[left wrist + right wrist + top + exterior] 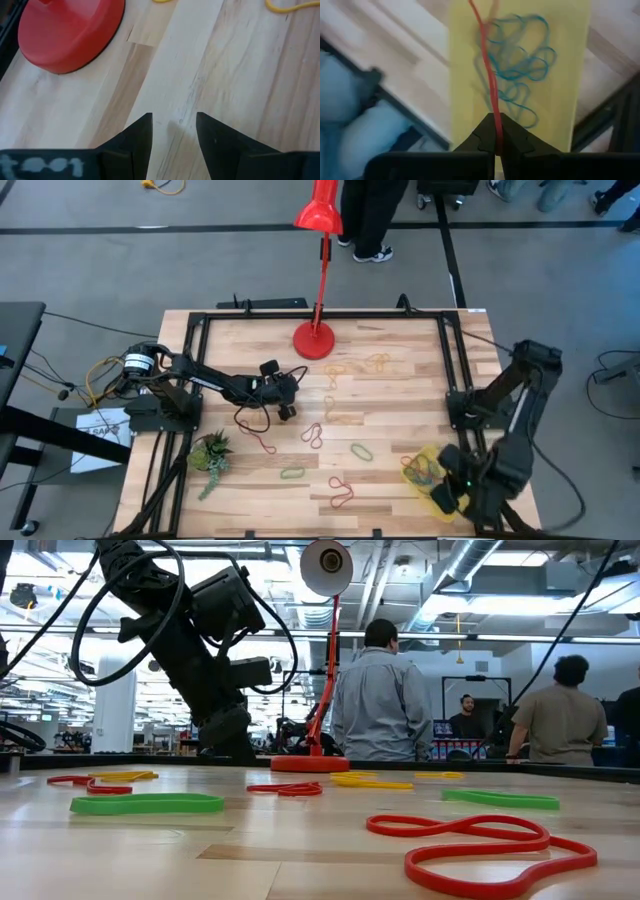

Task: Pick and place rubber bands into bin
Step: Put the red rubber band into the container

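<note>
Red rubber band point(487, 70) pinched in right jaws above yellow bin point(565, 90).

You see a yellow bin point(520, 75) holding blue rubber bands point(522, 65), with one red band point(487, 65) across it. Your surface point(400, 380) is pale striped wood, scattered with red, green and yellow bands beside a red lamp base point(315, 340).
</note>
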You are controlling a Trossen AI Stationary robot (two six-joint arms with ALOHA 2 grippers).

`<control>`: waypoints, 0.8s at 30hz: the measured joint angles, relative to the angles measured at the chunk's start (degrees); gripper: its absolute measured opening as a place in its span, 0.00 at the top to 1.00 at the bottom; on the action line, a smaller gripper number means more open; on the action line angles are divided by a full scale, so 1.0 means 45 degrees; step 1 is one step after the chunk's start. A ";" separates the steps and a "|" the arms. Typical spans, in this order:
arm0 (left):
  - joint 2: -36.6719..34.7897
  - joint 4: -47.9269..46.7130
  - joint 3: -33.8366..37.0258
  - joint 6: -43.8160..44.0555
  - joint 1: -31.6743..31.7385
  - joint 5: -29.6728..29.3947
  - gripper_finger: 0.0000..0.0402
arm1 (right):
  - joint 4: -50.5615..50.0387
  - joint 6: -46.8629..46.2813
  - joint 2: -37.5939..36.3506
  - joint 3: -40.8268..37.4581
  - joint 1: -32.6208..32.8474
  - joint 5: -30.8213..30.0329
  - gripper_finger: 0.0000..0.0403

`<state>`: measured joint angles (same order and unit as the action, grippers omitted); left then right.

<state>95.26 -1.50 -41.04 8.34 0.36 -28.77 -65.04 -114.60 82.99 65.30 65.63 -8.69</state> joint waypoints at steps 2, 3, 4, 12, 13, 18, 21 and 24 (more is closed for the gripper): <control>0.0000 0.0000 0.0000 0.0130 0.0000 0.0010 0.64 | -0.0022 -0.0487 0.0553 0.0000 0.0359 0.0292 0.98; 0.0000 0.0005 0.0000 0.0193 0.0000 0.0047 0.64 | -0.0017 -0.0649 0.0779 0.0000 0.0454 0.0695 0.97; 0.0000 0.0009 0.0000 0.0231 0.0000 0.0098 0.64 | -0.0017 -0.0769 0.0995 0.0000 0.0528 0.1121 0.96; 0.0000 0.0015 0.0000 0.0325 0.0000 0.0107 0.64 | 0.0492 -0.1191 0.1591 -0.0005 0.0456 0.2910 0.85; 0.0000 0.0015 0.0000 0.0325 0.0000 0.0107 0.64 | 0.0507 -0.1201 0.1557 -0.0005 0.0408 0.2909 0.84; 0.0000 0.0016 0.0000 0.0325 0.0000 0.0109 0.64 | 0.0598 -0.1161 0.1138 -0.0005 -0.0152 0.2892 0.83; 0.0000 0.0019 0.0000 0.0325 0.0000 0.0120 0.64 | 0.0570 -0.0517 0.0794 -0.0005 -0.0732 0.2280 0.83; 0.0000 0.0093 0.0000 0.0325 0.0000 0.0738 0.64 | 0.0565 0.0614 0.0470 -0.0005 -0.1437 0.0879 0.83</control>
<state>95.26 -1.08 -41.04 9.80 0.36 -25.45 -62.50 -111.84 85.11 65.28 59.17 -4.73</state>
